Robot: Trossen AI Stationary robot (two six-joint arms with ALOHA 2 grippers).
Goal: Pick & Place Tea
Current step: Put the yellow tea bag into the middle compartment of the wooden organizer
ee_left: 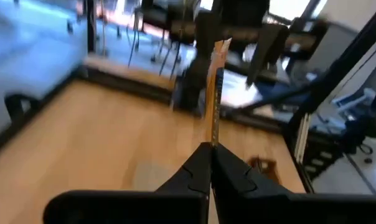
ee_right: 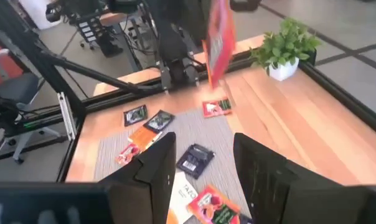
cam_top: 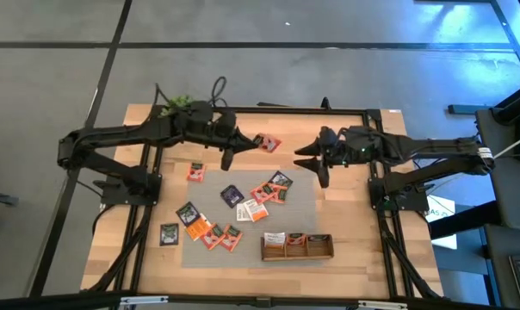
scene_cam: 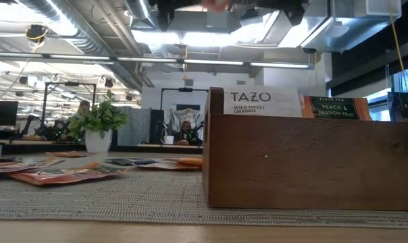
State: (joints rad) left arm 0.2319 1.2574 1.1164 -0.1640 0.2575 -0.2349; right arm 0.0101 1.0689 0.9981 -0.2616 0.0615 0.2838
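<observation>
My left gripper is up over the table's far middle, shut on a red-orange tea sachet. The left wrist view shows that sachet edge-on, and it also appears in the right wrist view. My right gripper is open, in the air just right of the sachet and facing it. Several more sachets lie flat on the grey mat, and a dark one lies on the bare wood. The wooden tray holds upright sachets. My left gripper pinches the red-orange sachet by its near edge between the two fingers, coming roughly level from the table's left. The sachet is lifted clear of the table. It sticks out past the fingertips toward my right gripper.
A small potted plant stands at the table's far left edge, behind my left arm. The tray sits at the mat's near right corner. Bare wood lies right of the mat. A black frame borders the table.
</observation>
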